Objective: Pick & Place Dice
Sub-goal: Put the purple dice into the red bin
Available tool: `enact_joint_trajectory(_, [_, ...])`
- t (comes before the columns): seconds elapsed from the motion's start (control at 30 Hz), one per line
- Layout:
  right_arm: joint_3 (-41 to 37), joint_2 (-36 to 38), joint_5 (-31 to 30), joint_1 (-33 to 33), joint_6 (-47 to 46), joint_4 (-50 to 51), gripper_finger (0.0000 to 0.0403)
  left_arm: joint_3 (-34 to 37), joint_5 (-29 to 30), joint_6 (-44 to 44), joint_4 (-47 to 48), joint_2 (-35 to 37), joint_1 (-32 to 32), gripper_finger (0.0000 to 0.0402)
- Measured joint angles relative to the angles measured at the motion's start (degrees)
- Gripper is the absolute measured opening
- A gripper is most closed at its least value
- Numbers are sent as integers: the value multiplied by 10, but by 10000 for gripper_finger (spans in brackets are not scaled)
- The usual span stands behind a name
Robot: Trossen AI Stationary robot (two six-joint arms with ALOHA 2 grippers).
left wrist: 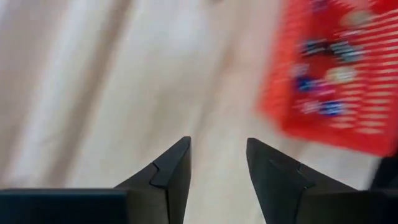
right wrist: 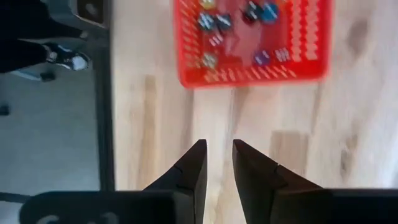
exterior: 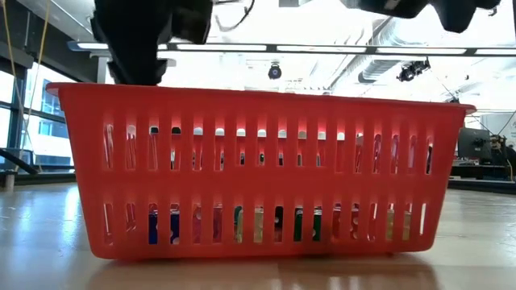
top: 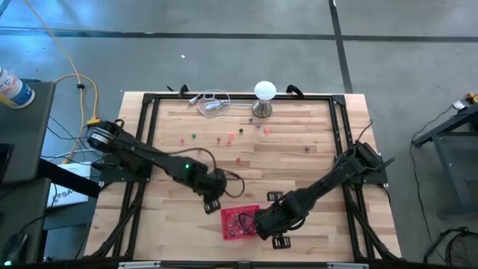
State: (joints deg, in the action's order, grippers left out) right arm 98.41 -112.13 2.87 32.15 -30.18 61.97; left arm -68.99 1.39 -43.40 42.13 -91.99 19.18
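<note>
**Ana:** High view first, from the left. The left gripper (top: 211,202) hangs over bare wood just beside the red mesh basket (top: 227,231), on its left, far corner. What does its wrist camera give?

**Ben:** Its two fingers (left wrist: 172,171) are spread, with a gap of table between them and nothing pinched. The basket (left wrist: 292,93) sits off to one side, with blurred coloured bits inside.

**Ana:** Those are dice. The right wrist view shows them better: dice in the basket (right wrist: 214,22), blue, dark and pale ones on its floor.

**Ben:** The low view agrees; coloured pieces show through the lower slots of the basket (exterior: 258,113).

**Ana:** More loose dice (top: 231,137) lie scattered across the far half of the table (top: 314,172), well apart from the basket, near the white ball-topped stand (top: 264,97).

**Ben:** And the right gripper (top: 278,237) is just beside the basket's right edge, near the front of the table. Its fingers (right wrist: 193,171) stand slightly parted, empty, over bare wood.
</note>
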Motion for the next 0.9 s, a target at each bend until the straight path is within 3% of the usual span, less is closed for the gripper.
enact_joint_trajectory(0.2, [0, 7, -10, 5, -50, 42, 66, 0, 54, 42, 164, 13, -50, 142])
enact_joint_trajectory(0.33, [0, 14, -30, 7, -61, 61, 66, 0, 76, 66, 219, 13, -76, 142])
enact_joint_trajectory(0.43, [0, 16, -40, 6, -62, 68, 66, 0, 65, 71, 217, 13, -102, 142])
enact_joint_trajectory(0.57, [0, 15, -41, 0, -58, 68, 66, 0, 7, 119, 223, 13, -148, 142])
enact_joint_trajectory(0.9, [0, 15, -50, -6, -56, 81, 66, 4, 17, 189, 311, 13, -265, 142])
